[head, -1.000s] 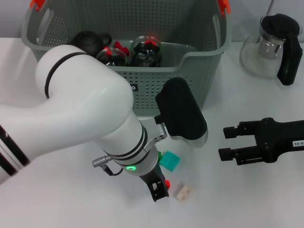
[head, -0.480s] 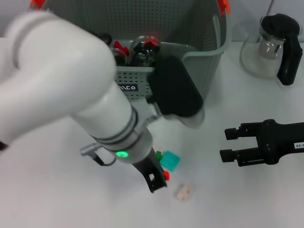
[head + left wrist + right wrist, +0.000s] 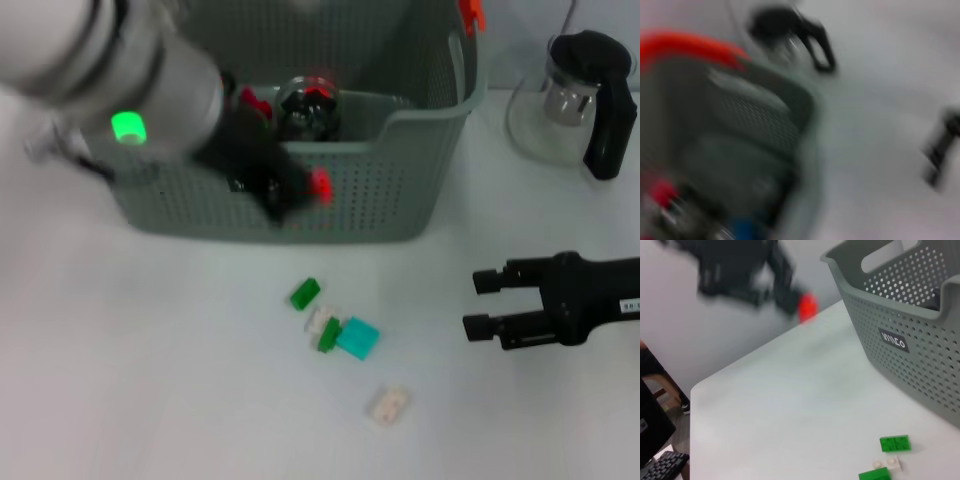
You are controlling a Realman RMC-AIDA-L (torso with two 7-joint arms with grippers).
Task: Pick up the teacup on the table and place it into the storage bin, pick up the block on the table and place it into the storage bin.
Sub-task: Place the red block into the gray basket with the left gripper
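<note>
Near the middle, high over the table: left gripper (image 3: 288, 196), blurred, in front of the bin's (image 3: 432, 108) near wall and below its rim. Narrow jaws, apparently pinched on a small red block (image 3: 320, 184) at the tips; too smeared to be sure of the bite.

Judged step: carrying that block into the bin. To do it well:
- Lift first. Get the block clear above the near rim before moving forward, so as not to knock it against the perforated wall.
- Hold the pinch firm while travelling; such a small, light piece could slip out.
- Aim for a bare patch of the bin floor, beside the dark glass pieces (image 3: 305, 104) already inside and not on top of them. Cannot tell whether the teacup is among them.
- Lower inside the walls, then open; no dropping from height, or a bounce back out is likely.

Further right, on the table just in front of the bin: loose blocks, namely a green one (image 3: 305, 293), a white one (image 3: 320, 319), a second green (image 3: 328, 336) touching a teal one (image 3: 357, 338), and a pale one (image 3: 387, 404) a little apart. Avoid sweeping these with the arm.

Right side: right gripper (image 3: 480, 301), parked low over the table, fingers apart, holding nothing. Beyond it, far right: a glass pot (image 3: 580, 98), well away from the path.
</note>
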